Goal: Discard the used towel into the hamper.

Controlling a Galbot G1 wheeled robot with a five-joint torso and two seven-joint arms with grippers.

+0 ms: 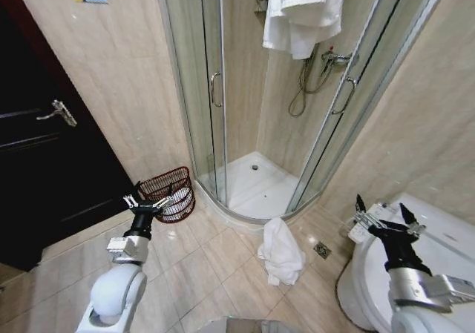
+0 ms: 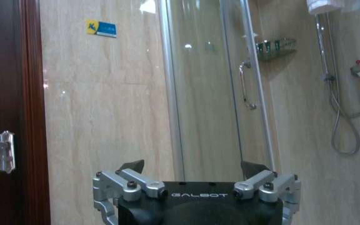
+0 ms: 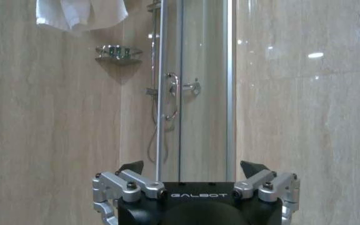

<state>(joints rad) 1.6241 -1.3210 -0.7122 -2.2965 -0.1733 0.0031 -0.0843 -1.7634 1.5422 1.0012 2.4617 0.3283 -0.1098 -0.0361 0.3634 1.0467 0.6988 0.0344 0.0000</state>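
towel (image 1: 281, 252) work has not begun yet, as far as the pictures show. the used towel is a white crumpled heap on the tiled floor (image 1: 208, 274), just outside the curved shower (image 1: 256, 177) step. in the head view it sits a bit below the middle, at about 5 o'clock. the hamper (image 1: 169, 192) is a small dark red-brown basket with open sides, standing on the floor by the wall next to the shower glass, at about 9 o'clock from the towel and well apart from it. it looks to have something white in it, like a towel. the left gripper (image 1: 152, 202) is held up in front of the hamper, with its fingers spread wide and nothing in them. the right gripper (image 1: 384, 213) is up over the white toilet (image 1: 445, 244) at about 3 o'clock from the towel, also spread wide and holding nothing. another white towel (image 1: 304, 10) hangs high over the shower at 12 o'clock. so all of the job is left: reach the towel on the floor, grab it, carry it over, and drop it in the hamper.
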